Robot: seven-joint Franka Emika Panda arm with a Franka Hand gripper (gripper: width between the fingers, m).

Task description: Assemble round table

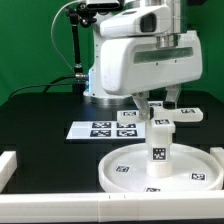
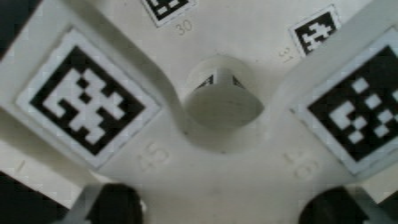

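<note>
A: Nearest the camera in the exterior view we record a white raised border (image 1: 20, 165) at the lower left, and just behind it the round disc (image 1: 130, 170), rimmed, lying flat at the lower centre-right of the frame.

B: Agreed. We note the cylinder leg (image 1: 159, 140) standing upright on the middle of the disc, tags facing us. Whether it is fully seated we cannot tell.

A: The cross-shaped base piece (image 1: 170, 112) is held in the gripper on top of the leg, right of centre. We judge it already set in place on the leg. Roughly, both joints look placed, the last perhaps not yet tight.

B: The gripper (image 1: 158, 100) hangs above and behind the leg, under the arm's white housing. In the wrist view its dark fingertips (image 2: 111, 205) sit at the lower edge, spread apart with the base piece between them, looking down on the piece's tagged top.

A: Containers: none proper. The disc's rim holds only the leg.

B: The marker board (image 1: 100, 128) lies flat at centre, left of the base piece.
</note>
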